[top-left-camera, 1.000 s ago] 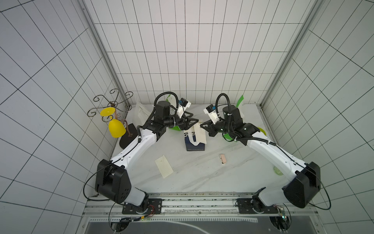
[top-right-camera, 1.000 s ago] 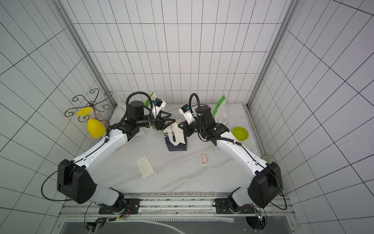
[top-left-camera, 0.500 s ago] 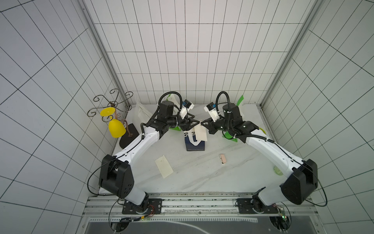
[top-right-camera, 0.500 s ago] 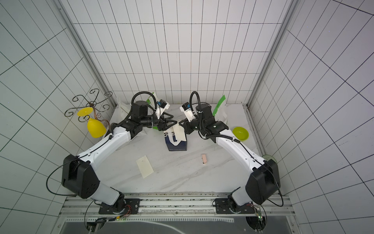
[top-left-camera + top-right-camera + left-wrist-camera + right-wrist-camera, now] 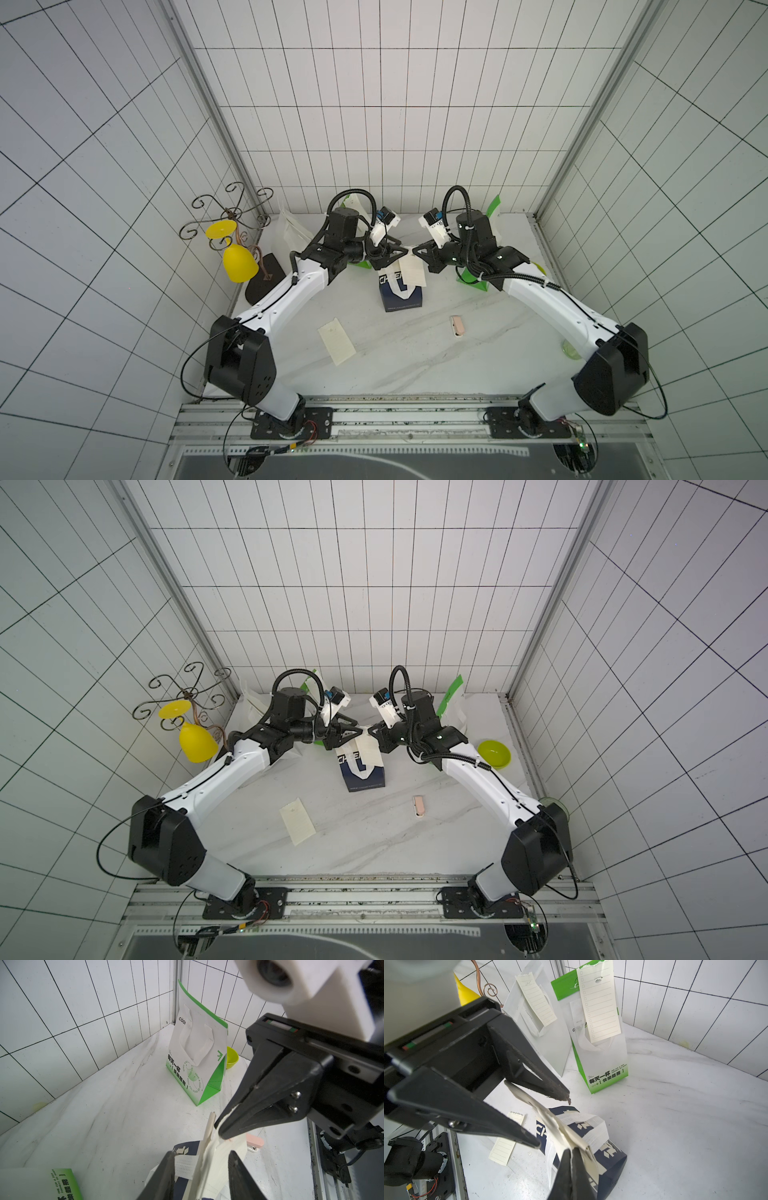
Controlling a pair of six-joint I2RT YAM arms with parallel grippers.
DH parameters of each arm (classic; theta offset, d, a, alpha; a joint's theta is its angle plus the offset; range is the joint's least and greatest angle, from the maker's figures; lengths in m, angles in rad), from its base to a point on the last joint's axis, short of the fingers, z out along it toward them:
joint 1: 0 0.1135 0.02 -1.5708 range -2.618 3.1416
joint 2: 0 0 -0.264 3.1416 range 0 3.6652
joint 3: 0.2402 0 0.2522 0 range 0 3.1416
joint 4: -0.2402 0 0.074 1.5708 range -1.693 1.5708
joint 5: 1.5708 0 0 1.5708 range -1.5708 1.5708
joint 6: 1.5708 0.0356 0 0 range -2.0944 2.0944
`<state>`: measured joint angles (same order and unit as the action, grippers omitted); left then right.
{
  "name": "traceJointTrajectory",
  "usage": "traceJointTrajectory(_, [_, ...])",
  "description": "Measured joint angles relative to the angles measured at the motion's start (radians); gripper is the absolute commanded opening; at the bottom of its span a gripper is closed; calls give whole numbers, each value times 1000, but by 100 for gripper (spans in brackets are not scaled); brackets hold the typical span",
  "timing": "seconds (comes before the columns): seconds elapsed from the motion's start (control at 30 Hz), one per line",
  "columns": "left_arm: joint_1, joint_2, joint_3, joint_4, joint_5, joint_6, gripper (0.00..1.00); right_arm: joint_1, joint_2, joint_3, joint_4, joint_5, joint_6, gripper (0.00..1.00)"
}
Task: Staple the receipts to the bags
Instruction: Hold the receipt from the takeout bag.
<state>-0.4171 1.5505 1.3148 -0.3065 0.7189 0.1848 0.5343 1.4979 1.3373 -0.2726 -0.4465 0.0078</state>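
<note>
Nearest the base rail, a loose receipt (image 5: 336, 347) and a pink stapler (image 5: 457, 325) lay flat on the marble table (image 5: 415, 365). Beyond them both arms reached inward, elbows out, so that their grippers met tip to tip over the navy bag (image 5: 402, 297). The right gripper (image 5: 571, 1150) was clamped on one end of a cream receipt (image 5: 566, 1134) draped onto that bag. The left gripper (image 5: 201, 1155) stood part-open, its fingers either side of the strip and not closed on it. Farther back stood a white bag (image 5: 550, 1047) and a white-and-green bag (image 5: 604, 1059), each bearing a receipt at its top.
</note>
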Motion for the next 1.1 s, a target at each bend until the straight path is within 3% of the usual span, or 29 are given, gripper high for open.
traceJointTrajectory(0.73, [-7,14,5,-19,-38,18,34,0,21,16,0,11,-10,0])
traceJointTrajectory(0.87, [-7,16,5,-27,-42,21,29,0,23,16,0,19,-10,0])
traceJointTrajectory(1.1, [-8,16,5,-31,-46,26,11,0,23,16,0,26,-10,0])
